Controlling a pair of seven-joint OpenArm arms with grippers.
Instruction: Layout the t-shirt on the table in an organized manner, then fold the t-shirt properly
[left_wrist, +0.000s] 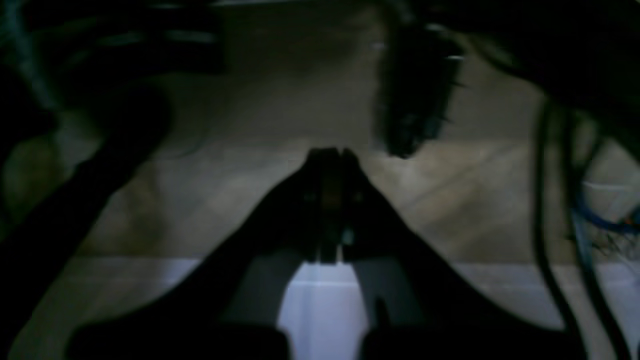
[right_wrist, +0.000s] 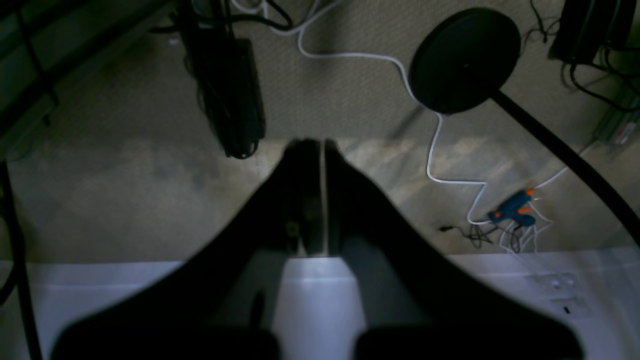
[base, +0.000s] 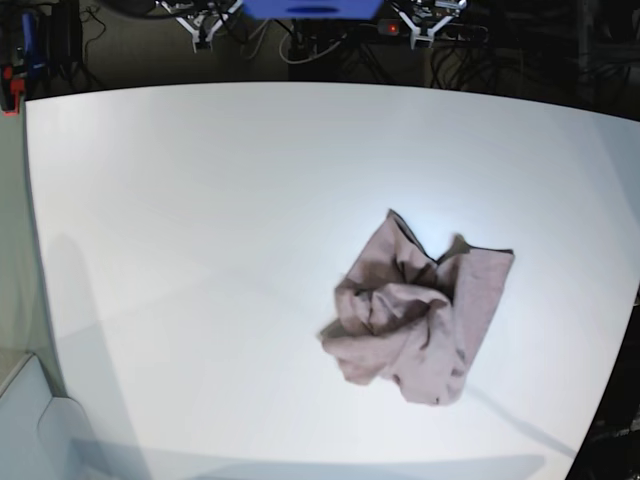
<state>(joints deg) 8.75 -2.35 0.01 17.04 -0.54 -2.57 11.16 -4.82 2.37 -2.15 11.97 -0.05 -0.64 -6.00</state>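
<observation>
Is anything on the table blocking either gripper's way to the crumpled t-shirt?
Nothing visible does. The t-shirt lies crumpled alone on the table. Both grippers, left and right, are shut and off the table, over the floor.

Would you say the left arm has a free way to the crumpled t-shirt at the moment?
Probably yes: the t-shirt lies alone on the table, toward the left arm's side, nothing around it. The left gripper is shut and off the table.

Crumpled mauve t-shirt (base: 420, 320) in a rumpled heap on the white table (base: 200, 220), right of centre.
</observation>
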